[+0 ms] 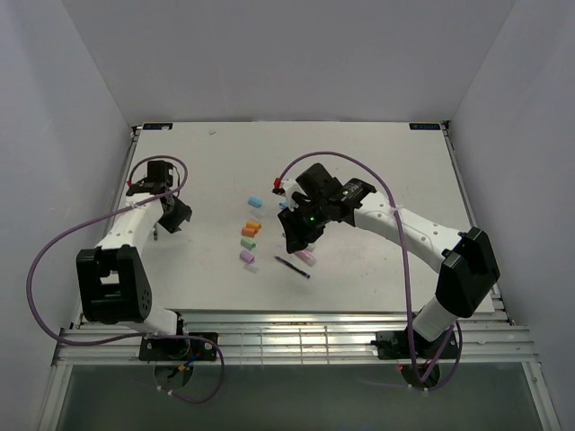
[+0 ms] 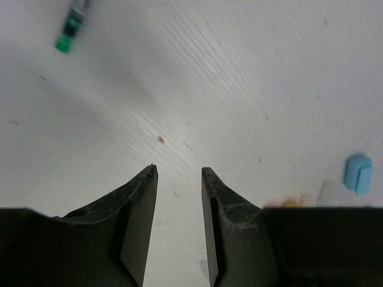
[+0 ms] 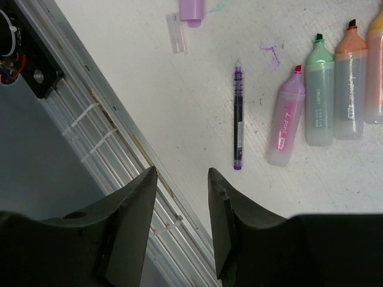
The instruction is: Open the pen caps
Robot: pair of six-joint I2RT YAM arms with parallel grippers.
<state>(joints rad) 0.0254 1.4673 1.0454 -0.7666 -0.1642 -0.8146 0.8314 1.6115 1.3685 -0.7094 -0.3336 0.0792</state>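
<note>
Uncapped highlighters lie side by side in the right wrist view: pink, green, orange. A thin purple pen lies beside them with its tip bare. A lilac cap and a clear cap lie apart from it. From above, the coloured row sits mid-table, with the thin pen to its right. A light blue cap lies behind the row and shows in the left wrist view. My right gripper is open and empty above the table near the thin pen. My left gripper is open and empty over bare table.
A green-ended pen lies ahead of the left gripper. The metal rail at the table's front edge shows in the right wrist view. The right arm reaches in from the right, the left arm stays at the left side.
</note>
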